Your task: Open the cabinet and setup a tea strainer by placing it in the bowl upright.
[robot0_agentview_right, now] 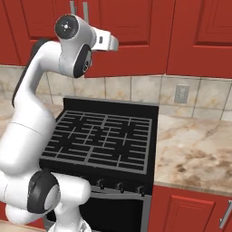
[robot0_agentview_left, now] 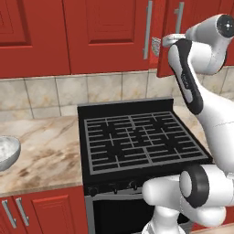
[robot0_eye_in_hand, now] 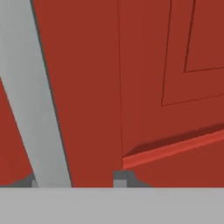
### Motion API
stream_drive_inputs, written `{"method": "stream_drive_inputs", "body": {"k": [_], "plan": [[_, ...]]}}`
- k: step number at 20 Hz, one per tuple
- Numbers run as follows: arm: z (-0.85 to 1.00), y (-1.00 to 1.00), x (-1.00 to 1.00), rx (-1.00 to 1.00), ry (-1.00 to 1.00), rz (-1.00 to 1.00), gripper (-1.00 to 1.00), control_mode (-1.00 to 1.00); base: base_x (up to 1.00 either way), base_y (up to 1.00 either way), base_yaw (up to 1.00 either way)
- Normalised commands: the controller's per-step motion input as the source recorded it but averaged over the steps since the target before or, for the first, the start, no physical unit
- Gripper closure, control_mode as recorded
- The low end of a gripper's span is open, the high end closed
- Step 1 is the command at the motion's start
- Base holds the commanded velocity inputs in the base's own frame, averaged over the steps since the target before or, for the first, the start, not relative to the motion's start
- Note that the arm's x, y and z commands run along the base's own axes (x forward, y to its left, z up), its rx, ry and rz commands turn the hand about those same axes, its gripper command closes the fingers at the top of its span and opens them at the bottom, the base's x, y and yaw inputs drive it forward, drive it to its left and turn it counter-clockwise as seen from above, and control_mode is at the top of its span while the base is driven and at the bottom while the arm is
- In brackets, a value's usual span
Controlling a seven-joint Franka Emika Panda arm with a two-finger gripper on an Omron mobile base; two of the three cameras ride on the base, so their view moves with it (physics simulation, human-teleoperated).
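A: Hand view puts the gripper (robot0_eye_in_hand: 81,179) hard against the cabinet (robot0_eye_in_hand: 144,65). A silver handle (robot0_eye_in_hand: 33,96) runs from eleven o'clock down to seven, right by the left fingertip (robot0_eye_in_hand: 33,181).

B: Are the jaws grasping it?

A: Cannot tell. The bar sits at the left tip, the right tip stands apart, and no contact on both sides is visible.

B: And the door?

A: In the left base view the door (robot0_agentview_left: 165,41) at one o'clock stands slightly ajar, its edge swung out, with the gripper (robot0_agentview_left: 161,43) at it.

B: The bowl?

A: At nine o'clock in that view, the bowl (robot0_agentview_left: 7,153) rests on the counter (robot0_agentview_left: 45,151), well apart from the stove (robot0_agentview_left: 137,137).
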Motion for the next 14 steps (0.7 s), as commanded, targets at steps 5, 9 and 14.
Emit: {"method": "stream_drive_inputs", "body": {"k": [5,9,14], "plan": [[0.15,-0.96,-1.0,0.1,0.01,0.0,1.0,-1.0,0.0,0.0,0.0],[0.12,-1.0,-1.0,0.14,0.01,0.0,1.0,-1.0,0.0,0.0,0.0],[0.09,-1.0,-1.0,0.15,0.0,0.0,1.0,-1.0,0.0,0.0,0.0]]}}
